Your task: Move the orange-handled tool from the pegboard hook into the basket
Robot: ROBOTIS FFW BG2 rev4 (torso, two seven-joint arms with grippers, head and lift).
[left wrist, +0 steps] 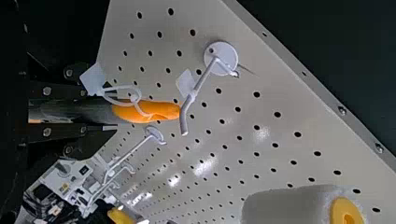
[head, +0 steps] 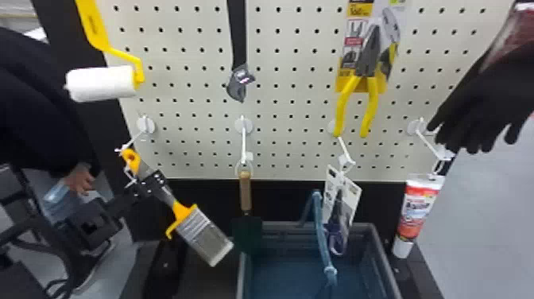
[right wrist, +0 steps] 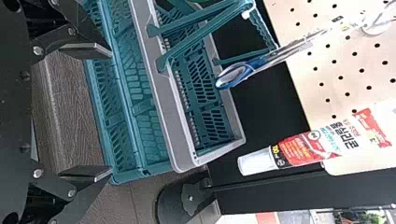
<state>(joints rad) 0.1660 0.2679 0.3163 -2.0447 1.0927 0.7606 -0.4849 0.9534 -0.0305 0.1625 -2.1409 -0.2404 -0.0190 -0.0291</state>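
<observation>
L gripper (left wrist: 106,112) is closed on the handle of the orange-handled tool (head: 202,236), a paintbrush, w/ the orange butt poking past the fingers. Gripping mid-handle prob. makes sense b/c it leaves the holed end free to clear the hook (left wrist: 197,88), while the bristles hang below, slanting toward robot's R. Butt sits right at the hook's outer end; can't tell if it's fully off. A thin tie loop (left wrist: 134,98) hangs round the handle & could snag, so next move prob. = ease it outward from the pegboard (head: 286,93), then swing R. Trowel (head: 245,191) hangs between brush & basket (right wrist: 166,102), so the path needs care, esp. w/ bristles leading. Basket stands under the hooks, prob. for a short drop; its blue carry handle (head: 322,238) sticks up & may block one side. R gripper (right wrist: 110,113) is empty, fingers wide apart, near the basket; prob. no job for it, as L has the tool.
</observation>
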